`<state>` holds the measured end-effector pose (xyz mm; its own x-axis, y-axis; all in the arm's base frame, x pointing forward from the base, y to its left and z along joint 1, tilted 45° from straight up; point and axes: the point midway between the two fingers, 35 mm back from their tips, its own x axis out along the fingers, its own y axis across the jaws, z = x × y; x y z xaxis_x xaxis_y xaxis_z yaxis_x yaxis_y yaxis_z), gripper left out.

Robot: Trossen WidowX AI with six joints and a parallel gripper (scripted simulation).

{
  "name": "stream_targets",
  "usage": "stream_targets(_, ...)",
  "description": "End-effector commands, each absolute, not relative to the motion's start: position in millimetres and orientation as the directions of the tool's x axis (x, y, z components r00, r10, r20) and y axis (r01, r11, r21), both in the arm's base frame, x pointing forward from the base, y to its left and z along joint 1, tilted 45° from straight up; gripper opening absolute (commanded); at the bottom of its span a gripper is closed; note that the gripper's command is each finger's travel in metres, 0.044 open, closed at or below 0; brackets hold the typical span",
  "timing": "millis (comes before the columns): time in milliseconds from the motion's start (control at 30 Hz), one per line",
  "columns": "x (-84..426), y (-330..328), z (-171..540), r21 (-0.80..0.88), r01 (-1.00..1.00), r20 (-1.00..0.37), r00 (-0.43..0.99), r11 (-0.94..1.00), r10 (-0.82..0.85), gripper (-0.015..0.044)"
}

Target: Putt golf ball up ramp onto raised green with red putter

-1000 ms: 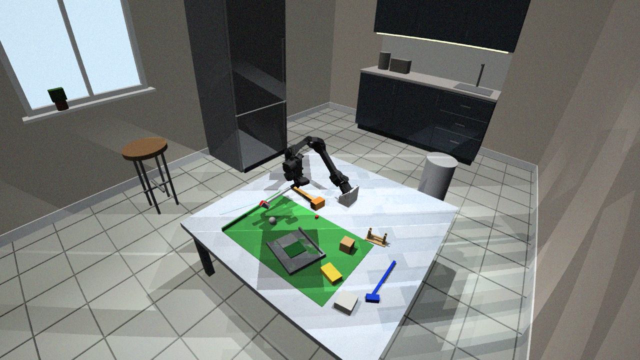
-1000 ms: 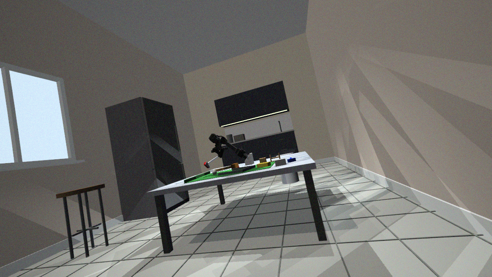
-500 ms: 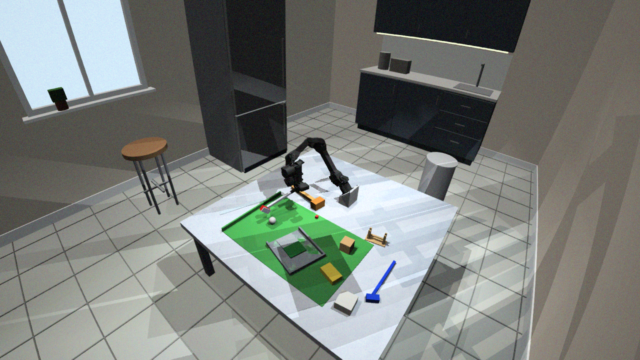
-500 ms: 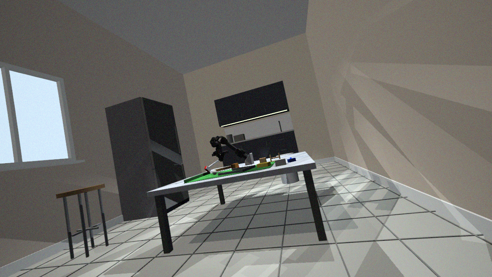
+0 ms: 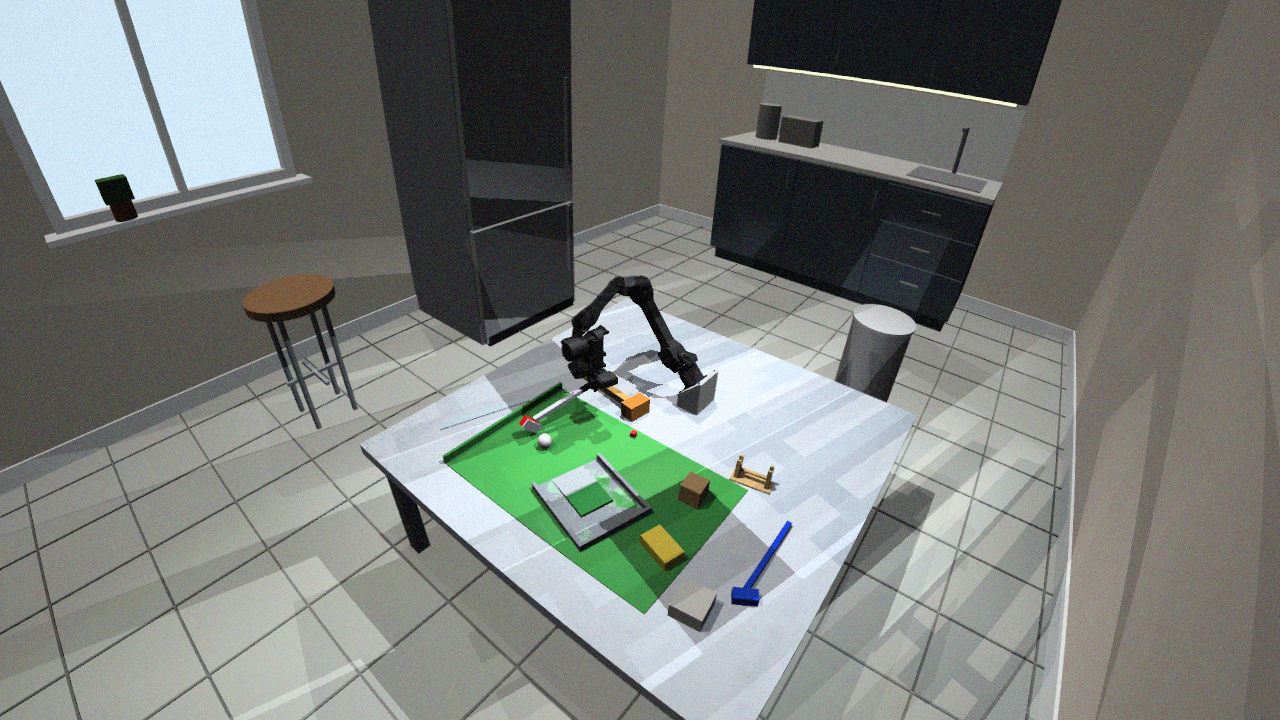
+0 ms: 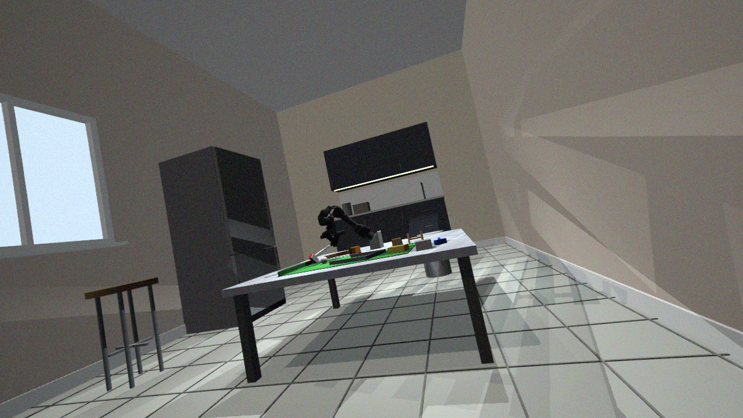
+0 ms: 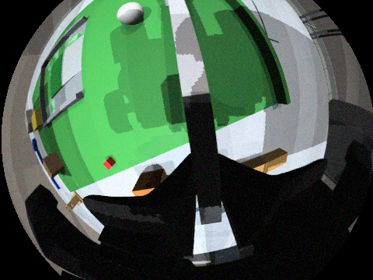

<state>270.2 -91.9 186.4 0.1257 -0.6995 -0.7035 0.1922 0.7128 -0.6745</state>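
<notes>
One gripper (image 5: 593,383) is clamped nearly shut on the dark grip of the red putter (image 5: 547,411), whose shaft slants down and away from it to the red head just above the green mat (image 5: 501,470). Beyond that head, just beside it, sits the golf ball (image 5: 544,439), and farther out, the raised green (image 5: 588,497).
</notes>
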Motion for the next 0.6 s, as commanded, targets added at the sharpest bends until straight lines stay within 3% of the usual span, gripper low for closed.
stream_targets(0,270,-96,182,-0.675,0.189,-0.703,0.127,0.713,-0.7,0.0)
stream_targets(567,267,-110,196,-0.675,0.191,-0.703,0.127,0.713,-0.7,0.0)
